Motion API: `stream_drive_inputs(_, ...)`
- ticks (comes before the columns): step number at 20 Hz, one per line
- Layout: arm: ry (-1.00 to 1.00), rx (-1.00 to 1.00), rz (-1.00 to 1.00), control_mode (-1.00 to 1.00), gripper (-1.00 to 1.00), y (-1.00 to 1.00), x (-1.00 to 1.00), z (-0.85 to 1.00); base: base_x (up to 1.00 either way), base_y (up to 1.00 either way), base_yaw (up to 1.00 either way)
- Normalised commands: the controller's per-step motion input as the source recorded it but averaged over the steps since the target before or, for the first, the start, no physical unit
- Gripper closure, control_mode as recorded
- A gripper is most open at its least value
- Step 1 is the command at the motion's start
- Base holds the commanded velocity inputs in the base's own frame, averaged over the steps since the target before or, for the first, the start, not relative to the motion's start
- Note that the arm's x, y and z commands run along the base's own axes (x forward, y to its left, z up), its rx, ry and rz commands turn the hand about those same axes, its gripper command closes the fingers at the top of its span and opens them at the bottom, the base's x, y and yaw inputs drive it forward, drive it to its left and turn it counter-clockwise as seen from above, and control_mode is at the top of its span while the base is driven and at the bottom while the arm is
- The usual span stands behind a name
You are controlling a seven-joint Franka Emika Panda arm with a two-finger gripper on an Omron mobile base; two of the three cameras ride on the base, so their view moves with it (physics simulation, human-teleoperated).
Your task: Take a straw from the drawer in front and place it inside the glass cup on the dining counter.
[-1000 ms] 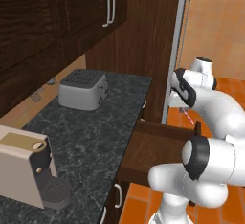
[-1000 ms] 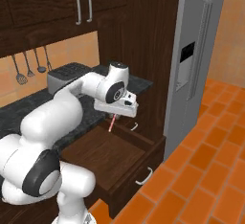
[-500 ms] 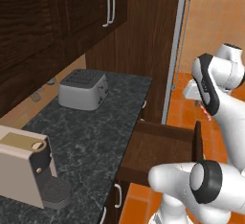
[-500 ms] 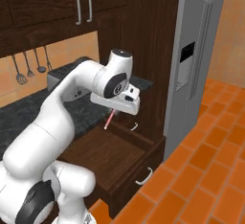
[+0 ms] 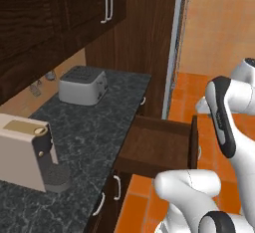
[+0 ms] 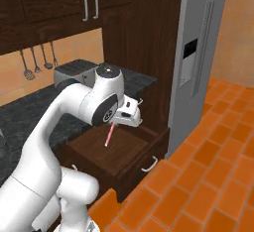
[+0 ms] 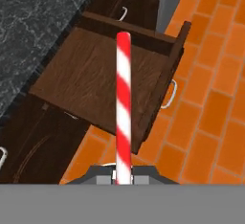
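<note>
My gripper (image 6: 115, 123) is shut on the straw (image 6: 109, 136), a thin red-and-white striped stick hanging slanted below the hand. The straw (image 7: 123, 103) runs straight up from between the fingertips of the gripper (image 7: 123, 175) in the hand view. Below it the dark brown drawer (image 6: 124, 154) stands pulled open, its flat bottom (image 7: 91, 82) bare and its curved silver handle (image 7: 171, 94) facing the floor. The hand hovers well above the drawer (image 5: 159, 145), near its front edge. The glass cup and the dining counter are out of view.
A black speckled countertop (image 5: 94, 112) carries a toaster (image 5: 82, 84) and a beige coffee machine (image 5: 25, 152). Dark cabinets hang above it. A grey fridge (image 6: 203, 52) stands to the right of the drawer, and orange tile floor (image 6: 213, 166) lies in front.
The arm has swung and turned above the open drawer, with the hand shifting toward the drawer's front. The straw stays held in the gripper. The drawer has not moved.
</note>
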Motion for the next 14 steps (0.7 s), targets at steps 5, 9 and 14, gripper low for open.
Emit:
stream_drive_inputs(5,0.00,0.00,0.00,1.00,1.00,0.00,0.00,0.00,-0.67,-0.79,-0.18)
stream_drive_inputs(9,0.00,0.00,0.00,1.00,1.00,0.00,0.00,0.00,0.01,-1.00,-0.28)
stream_drive_inputs(14,0.00,0.00,0.00,1.00,1.00,0.00,0.00,0.00,0.39,-0.79,-0.29)
